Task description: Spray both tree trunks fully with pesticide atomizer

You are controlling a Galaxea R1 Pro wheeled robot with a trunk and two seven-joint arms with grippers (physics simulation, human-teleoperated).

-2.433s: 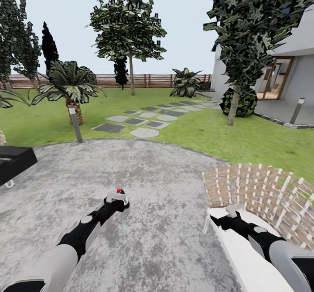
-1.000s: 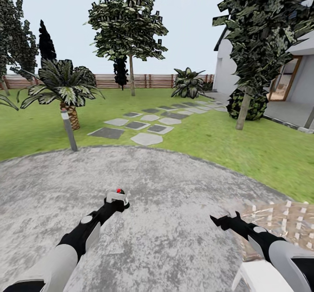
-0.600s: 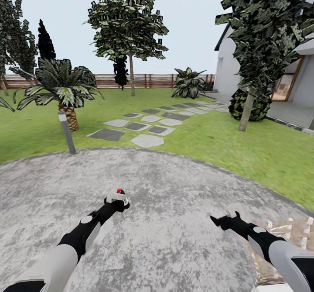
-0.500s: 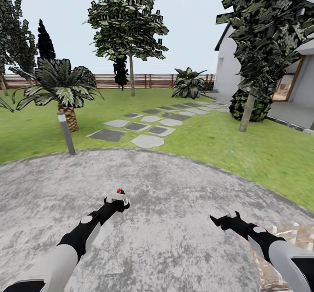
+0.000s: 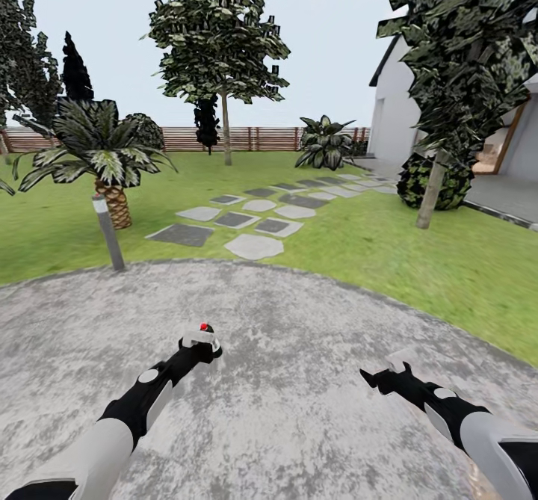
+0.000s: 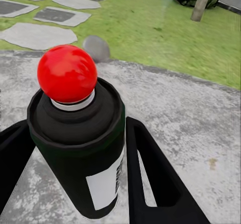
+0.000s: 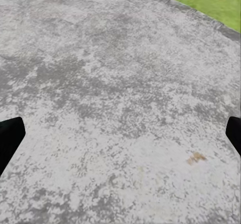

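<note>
1. The left arm was seen in the head view stretched forward and slightly inward over the grey paved circle (image 5: 284,410), its forearm angled upward to the wrist.
2. The left gripper (image 5: 202,343) was clamped on the pesticide atomizer (image 6: 80,143), which was held upright between the two black fingers (image 6: 150,179); in the left wrist view the can appeared dark with a white label and a round red knob on top.
3. In the head view the atomizer showed as a small pale object with a red dot at the end of the left arm, above the paving and well apart from both trees.
4. The right arm was extended forward and inward at the lower right of the head view, held low over the paving.
5. The right gripper (image 5: 385,377) was held with its fingers spread wide apart and nothing between them; in the right wrist view only the two black fingertips (image 7: 10,138) were seen at opposite edges, over bare paving.
6. Two broad-leaved trees were counted: the far tree (image 5: 220,36) near the wooden fence (image 5: 254,139), and the near tree (image 5: 471,51) at the right, beside the white house (image 5: 396,111).
7. Each tree stood on one bare trunk: the far trunk (image 5: 226,130) upright, the near trunk (image 5: 432,190) leaning slightly, in front of a dark shrub (image 5: 456,186).
8. One short palm (image 5: 104,149), one grey bollard lamp (image 5: 108,232) and a run of stepping stones (image 5: 254,220) were seen on the lawn (image 5: 388,246).
</note>
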